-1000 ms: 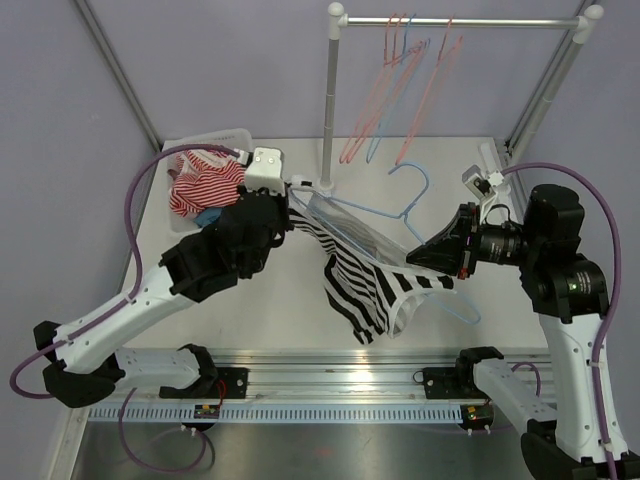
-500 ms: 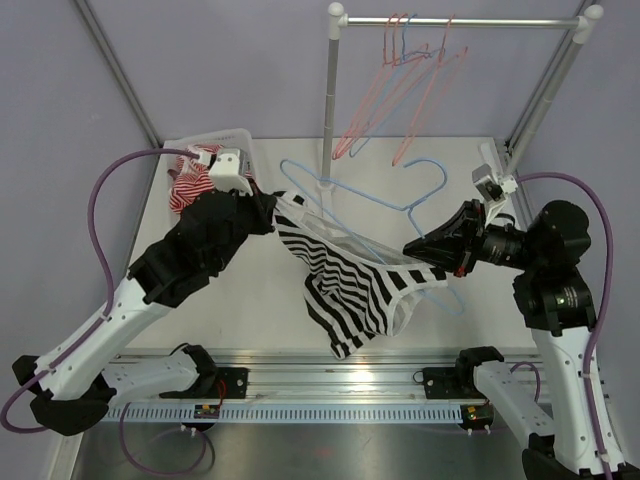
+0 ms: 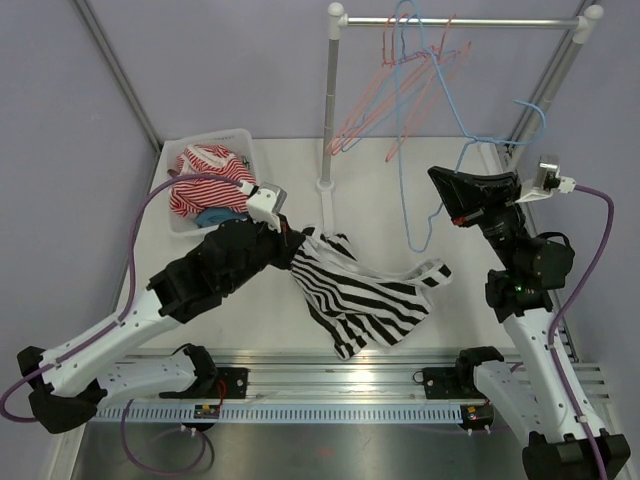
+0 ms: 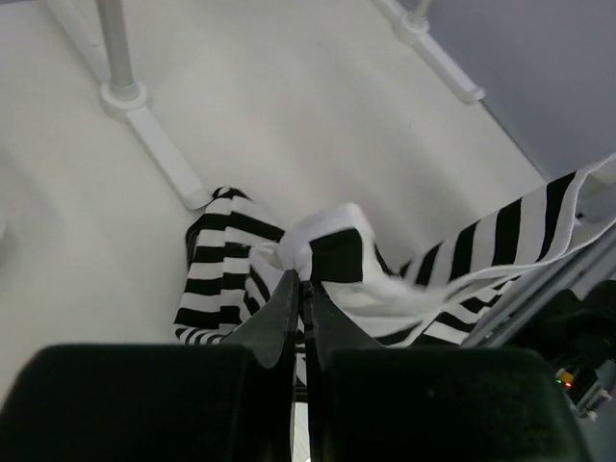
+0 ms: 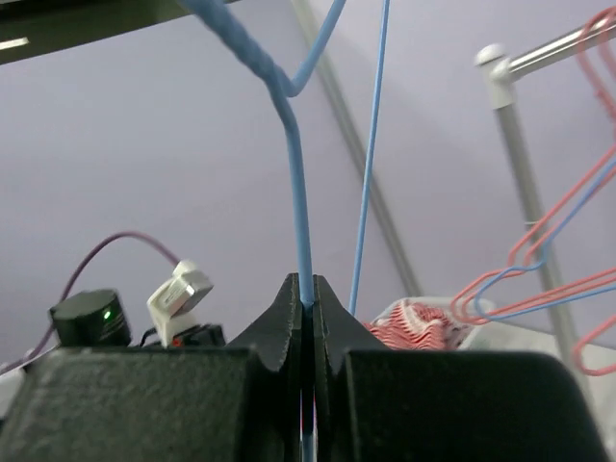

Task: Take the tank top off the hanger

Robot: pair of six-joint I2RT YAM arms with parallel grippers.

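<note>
The black-and-white striped tank top [image 3: 365,295] hangs in the air above the table, off the hanger. My left gripper [image 3: 296,246] is shut on its upper left edge. In the left wrist view the gripper [image 4: 300,281] pinches a bunched white fold of the top [image 4: 337,252]. The blue hanger [image 3: 403,190] is bare and held up in the air at the right. My right gripper [image 3: 436,176] is shut on it. In the right wrist view the gripper [image 5: 306,300] clamps the hanger's blue wire [image 5: 294,173].
A white basket [image 3: 215,137] with red striped clothes stands at the back left. A clothes rack [image 3: 329,100] at the back holds several pink and blue hangers [image 3: 420,75]. Its base post [image 4: 117,58] shows in the left wrist view. A metal rail [image 3: 330,362] runs along the near edge.
My right arm swung up and to the right with the blue hanger, pulling it out of the tank top. The top came free and is in the air, still held by my left gripper.
</note>
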